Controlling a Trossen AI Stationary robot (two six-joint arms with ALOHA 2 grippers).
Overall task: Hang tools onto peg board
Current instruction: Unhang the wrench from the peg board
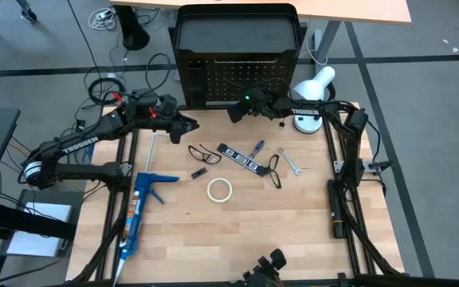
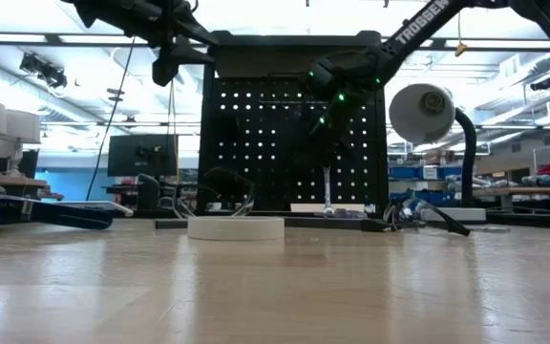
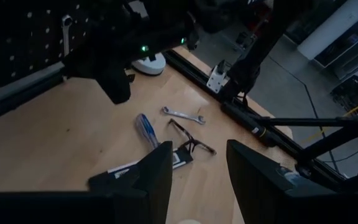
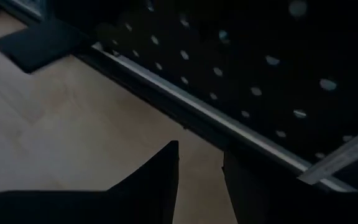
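The right claw [image 1: 237,112] hangs close to the face of the peg board [image 1: 221,76], near its lower edge. In its wrist view the two fingers [image 4: 160,180] stand a little apart with bare counter showing between them, and nothing is held. A silver wrench [image 2: 327,191] shows upright against the board in the low view, below this claw; whether it hangs on a peg cannot be told.

The left claw [image 1: 188,127] hovers above the counter [image 1: 293,231] just in front of the board's left end. Its fingers [image 3: 157,177] are parted with nothing between them.

Loose on the counter lie one black strip with white marks [image 1: 239,156], one blue-handled screwdriver [image 1: 256,148] just beside it, and one silver wrench [image 1: 290,162] to the right. There are two pairs of black-framed glasses: one [image 1: 204,153] left of the strip, one [image 1: 275,170] between the strip and the wrench. One white tape ring [image 1: 219,190] lies flat nearer the front, apart from the rest. A small dark piece [image 1: 198,173] sits near the left pair of glasses; what it is cannot be told. One blue caulking gun [image 1: 138,209] lies along the left side.

One white desk lamp [image 1: 313,92] stands at the board's right end, behind the right arm.
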